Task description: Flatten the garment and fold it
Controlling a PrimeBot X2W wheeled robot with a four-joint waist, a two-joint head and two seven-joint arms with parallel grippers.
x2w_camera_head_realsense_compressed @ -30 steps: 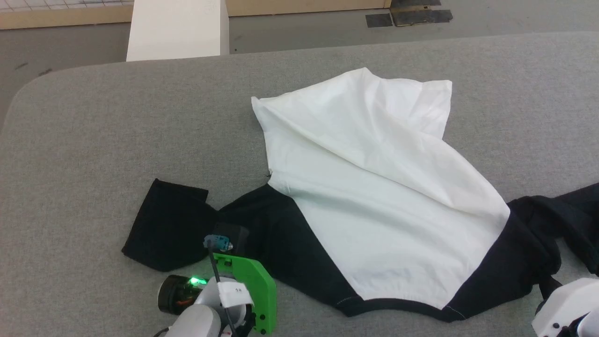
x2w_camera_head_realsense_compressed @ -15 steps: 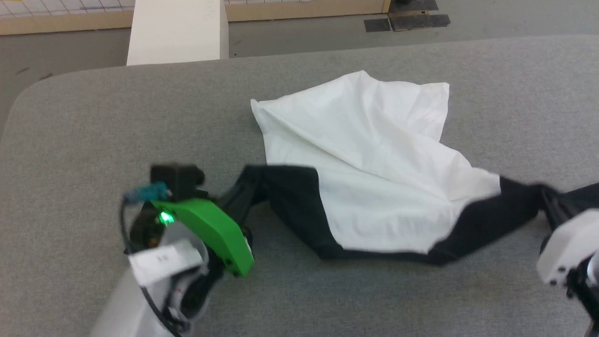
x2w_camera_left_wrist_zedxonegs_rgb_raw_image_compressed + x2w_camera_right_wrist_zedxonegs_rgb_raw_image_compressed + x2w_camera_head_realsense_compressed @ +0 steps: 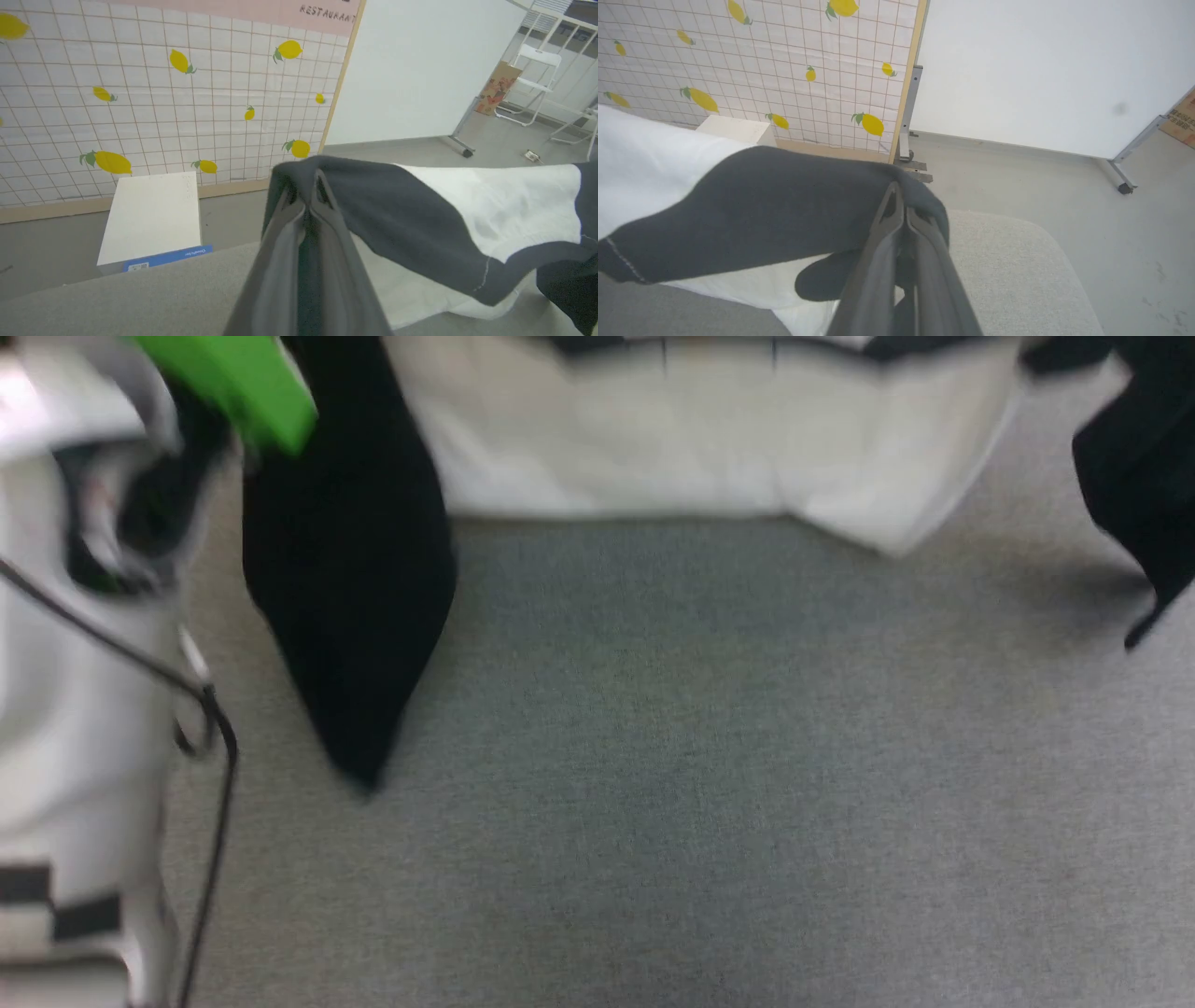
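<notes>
Both pincers are clamped on the thin white-and-black T-shirt [image 3: 490, 205]: the left gripper [image 3: 303, 191] pinches one black shoulder, the right gripper [image 3: 901, 200] the other. The shirt hangs stretched crosswise between them, its white body dropping toward the grey fabric-topped table [image 3: 653, 756].

The garment [image 3: 490, 205] spans between left gripper [image 3: 303, 184] and right gripper [image 3: 900, 193], over the table [image 3: 140, 298] beneath them; a box [image 3: 149, 214] stands beyond the left gripper.

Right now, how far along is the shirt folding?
Done: both the left gripper and right gripper are shut on black fabric of the garment. In hand: it hangs spread between them over the grey table. Left: laying it flat and every fold.
</notes>
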